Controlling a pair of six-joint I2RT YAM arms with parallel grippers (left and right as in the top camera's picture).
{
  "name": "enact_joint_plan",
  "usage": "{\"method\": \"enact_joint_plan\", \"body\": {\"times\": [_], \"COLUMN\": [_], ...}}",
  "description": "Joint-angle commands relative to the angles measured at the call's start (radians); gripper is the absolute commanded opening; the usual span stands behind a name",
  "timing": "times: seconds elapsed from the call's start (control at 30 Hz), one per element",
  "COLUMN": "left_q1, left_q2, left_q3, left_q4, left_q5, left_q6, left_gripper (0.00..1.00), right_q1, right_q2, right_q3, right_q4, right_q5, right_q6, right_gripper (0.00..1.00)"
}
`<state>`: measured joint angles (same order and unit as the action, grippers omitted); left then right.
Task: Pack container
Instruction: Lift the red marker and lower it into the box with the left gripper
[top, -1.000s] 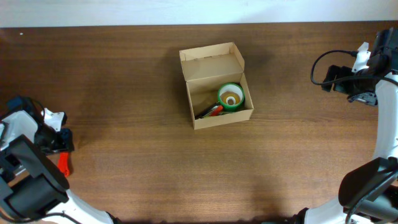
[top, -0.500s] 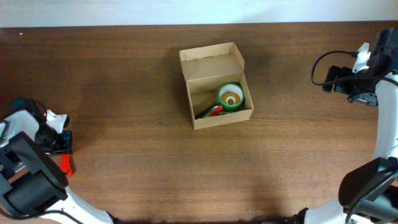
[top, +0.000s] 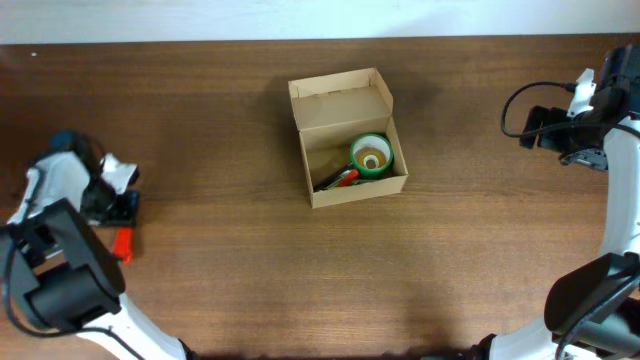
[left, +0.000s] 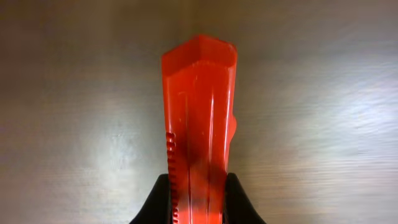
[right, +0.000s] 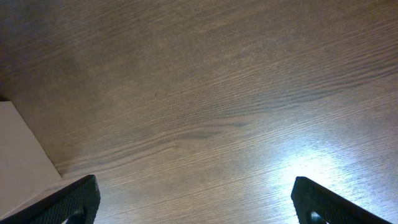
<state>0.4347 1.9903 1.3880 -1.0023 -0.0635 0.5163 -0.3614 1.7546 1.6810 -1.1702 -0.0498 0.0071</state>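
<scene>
The container (top: 358, 193) is a tan cardboard box in the middle of the table, its flap lid (top: 340, 104) standing open at the back. Inside lie a green tape roll (top: 371, 156) and a red and black marker (top: 338, 179). My left gripper (top: 118, 222) is at the far left, well away from the box, shut on a red plastic tool (top: 123, 244). In the left wrist view the red tool (left: 200, 106) sticks out from between the fingers (left: 198, 202), above bare wood. My right gripper (top: 535, 127) is at the far right, open and empty (right: 196, 202).
The table's back edge (top: 320, 41) runs along the top of the overhead view, against a white surface. A pale flat surface (right: 18, 149) shows at the left edge of the right wrist view.
My left gripper has moved right and slightly towards the back with the red tool in it. The right arm and the box have not moved.
</scene>
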Motion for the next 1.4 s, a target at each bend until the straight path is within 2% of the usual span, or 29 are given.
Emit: {"method": "enact_joint_plan", "body": {"times": [0.0, 0.13, 0.3, 0.43, 0.6, 0.73, 0.97, 1.23, 1.37], "left_q1": [-0.048, -0.093, -0.184, -0.312, -0.518, -0.687, -0.899, -1.054, -1.077], "left_q2": [0.006, 0.006, 0.006, 0.006, 0.007, 0.007, 0.063, 0.204, 0.291], "left_q3": [0.13, 0.315, 0.6, 0.811, 0.988, 1.026, 1.025, 1.025, 1.025], "left_q4": [-0.041, -0.14, -0.314, -0.424, -0.446, -0.418, -0.414, -0.411, -0.415], "left_q5": [0.018, 0.029, 0.114, 0.128, 0.128, 0.129, 0.173, 0.176, 0.16], "left_q6": [-0.029, -0.081, -0.085, -0.085, -0.048, 0.033, 0.142, 0.262, 0.264], "left_gripper": [0.02, 0.02, 0.02, 0.02, 0.01, 0.01, 0.02, 0.02, 0.01], "right_q1": [-0.006, -0.006, -0.005, -0.005, -0.005, -0.005, -0.005, -0.005, -0.005], "right_q2": [0.006, 0.006, 0.006, 0.006, 0.006, 0.006, 0.006, 0.006, 0.006], "right_q3": [-0.008, -0.008, -0.008, -0.008, -0.008, -0.008, -0.008, -0.008, -0.008], "right_q4": [0.005, 0.004, 0.004, 0.003, 0.0, 0.0, 0.0, 0.0, 0.0], "right_q5": [0.009, 0.008, 0.005, 0.005, -0.014, -0.029, -0.052, -0.052, -0.068], "right_q6": [0.006, 0.01, 0.01, 0.01, 0.01, 0.01, 0.01, 0.01, 0.009], "right_gripper": [0.99, 0.99, 0.99, 0.99, 0.99, 0.99, 0.99, 0.99, 0.99]}}
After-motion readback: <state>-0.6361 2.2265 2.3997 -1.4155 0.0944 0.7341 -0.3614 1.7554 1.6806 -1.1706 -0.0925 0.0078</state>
